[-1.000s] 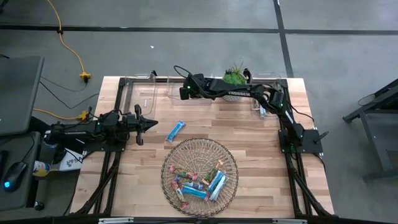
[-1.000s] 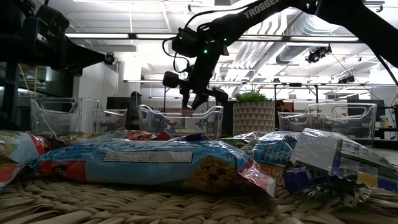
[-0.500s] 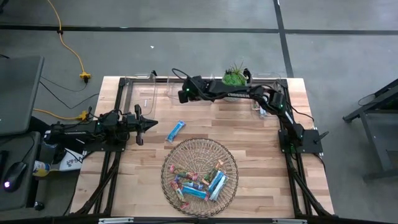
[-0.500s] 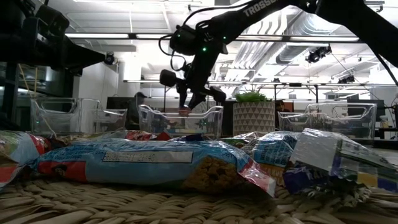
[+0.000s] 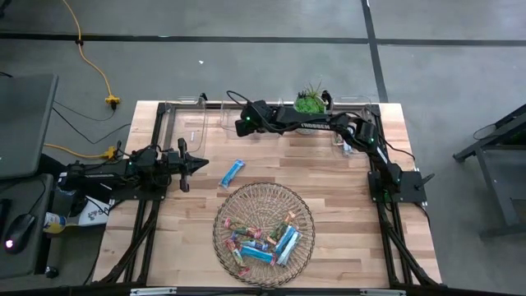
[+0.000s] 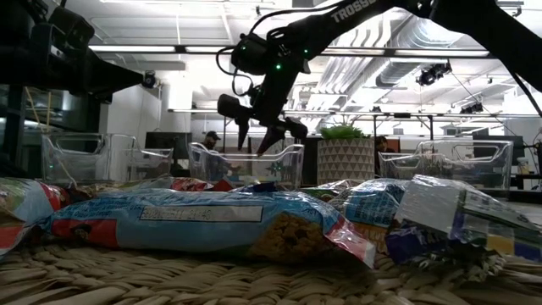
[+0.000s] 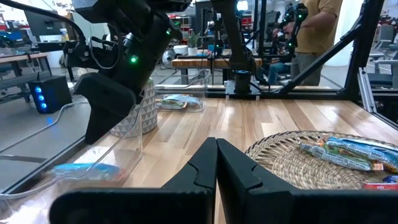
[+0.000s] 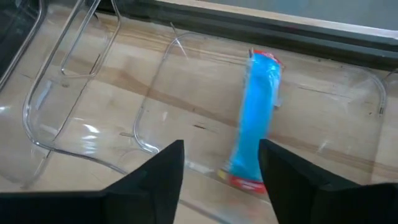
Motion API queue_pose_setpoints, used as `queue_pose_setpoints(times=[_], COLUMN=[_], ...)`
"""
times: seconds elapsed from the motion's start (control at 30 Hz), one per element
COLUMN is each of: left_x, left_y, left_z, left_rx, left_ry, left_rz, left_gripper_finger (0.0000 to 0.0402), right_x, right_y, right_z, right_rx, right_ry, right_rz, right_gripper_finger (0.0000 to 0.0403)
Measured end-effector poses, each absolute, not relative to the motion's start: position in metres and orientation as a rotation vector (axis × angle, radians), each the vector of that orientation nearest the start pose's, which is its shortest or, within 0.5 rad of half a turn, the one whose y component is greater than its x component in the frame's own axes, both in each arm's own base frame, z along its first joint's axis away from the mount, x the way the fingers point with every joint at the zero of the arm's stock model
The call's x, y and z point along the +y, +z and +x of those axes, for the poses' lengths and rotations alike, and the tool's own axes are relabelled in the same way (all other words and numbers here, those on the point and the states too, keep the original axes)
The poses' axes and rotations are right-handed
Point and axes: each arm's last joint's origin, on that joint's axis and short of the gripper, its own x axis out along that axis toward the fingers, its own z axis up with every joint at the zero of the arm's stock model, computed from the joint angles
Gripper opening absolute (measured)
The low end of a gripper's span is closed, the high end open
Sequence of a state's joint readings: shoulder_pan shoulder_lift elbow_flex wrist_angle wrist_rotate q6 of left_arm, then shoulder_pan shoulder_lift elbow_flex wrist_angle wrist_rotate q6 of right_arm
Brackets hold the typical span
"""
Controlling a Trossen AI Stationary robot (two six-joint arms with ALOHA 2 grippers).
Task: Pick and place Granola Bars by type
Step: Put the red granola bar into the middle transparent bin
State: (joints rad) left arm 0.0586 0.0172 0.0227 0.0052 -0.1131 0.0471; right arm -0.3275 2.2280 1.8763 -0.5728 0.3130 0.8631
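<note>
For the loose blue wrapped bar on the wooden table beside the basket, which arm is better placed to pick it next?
Probably left: its shut tool rests near the blue foil-wrapped bar, while the open right tool hovers above the far clear plastic bin.

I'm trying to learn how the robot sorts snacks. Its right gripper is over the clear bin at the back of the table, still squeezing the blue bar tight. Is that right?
Not quite. The right gripper is over the clear bin, but its fingers are spread open and hold nothing. The right wrist view shows the blue bar lying inside the bin below the open fingers.
</note>
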Motion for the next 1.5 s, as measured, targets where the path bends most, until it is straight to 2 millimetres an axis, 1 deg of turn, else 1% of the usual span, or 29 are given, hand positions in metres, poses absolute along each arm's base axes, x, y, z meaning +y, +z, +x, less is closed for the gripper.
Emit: queue_pose_setpoints(times=[0.17, 0.3, 0.4, 0.47, 0.53, 0.67, 0.73, 0.8, 0.93, 1.17, 1.27, 1.4, 1.5], left_x=[0.009, 0.009, 0.009, 0.009, 0.009, 0.009, 0.009, 0.009, 0.009, 0.009, 0.009, 0.009, 0.009], left_y=[0.17, 0.17, 0.17, 0.17, 0.17, 0.17, 0.17, 0.17, 0.17, 0.17, 0.17, 0.17, 0.17], left_z=[0.097, 0.097, 0.097, 0.097, 0.097, 0.097, 0.097, 0.097, 0.097, 0.097, 0.097, 0.097, 0.097], left_rx=[-0.007, -0.007, -0.007, -0.007, -0.007, -0.006, -0.006, -0.006, -0.006, -0.006, -0.007, -0.007, -0.007], left_ry=[0.172, 0.172, 0.172, 0.171, 0.17, 0.165, 0.165, 0.165, 0.165, 0.164, 0.164, 0.164, 0.164], left_rz=[0.047, 0.046, 0.046, 0.047, 0.046, 0.046, 0.046, 0.046, 0.046, 0.046, 0.046, 0.046, 0.047], left_gripper_finger=[0.0003, 0.0003, 0.0003, 0.0003, 0.0003, 0.0003, 0.0003, 0.0003, 0.0003, 0.0003, 0.0003, 0.0003, 0.0003], right_x=[-0.167, -0.168, -0.166, -0.162, -0.157, -0.148, -0.143, -0.137, -0.121, -0.086, -0.071, -0.048, -0.032], right_y=[0.212, 0.224, 0.243, 0.256, 0.263, 0.269, 0.269, 0.269, 0.27, 0.286, 0.295, 0.309, 0.316], right_z=[0.465, 0.473, 0.478, 0.481, 0.484, 0.485, 0.484, 0.484, 0.483, 0.472, 0.463, 0.448, 0.438], right_rx=[0.585, 0.523, 0.469, 0.437, 0.418, 0.419, 0.434, 0.45, 0.487, 0.583, 0.638, 0.705, 0.762], right_ry=[-0.918, -0.778, -0.627, -0.497, -0.357, -0.098, 0.019, 0.101, 0.257, 0.474, 0.516, 0.56, 0.541], right_rz=[0.754, 0.652, 0.503, 0.393, 0.315, 0.276, 0.298, 0.321, 0.363, 0.484, 0.504, 0.48, 0.437], right_gripper_finger=[0.0211, 0.0212, 0.0208, 0.0206, 0.0205, 0.0206, 0.0206, 0.0205, 0.0204, 0.0204, 0.0204, 0.0204, 0.0204])
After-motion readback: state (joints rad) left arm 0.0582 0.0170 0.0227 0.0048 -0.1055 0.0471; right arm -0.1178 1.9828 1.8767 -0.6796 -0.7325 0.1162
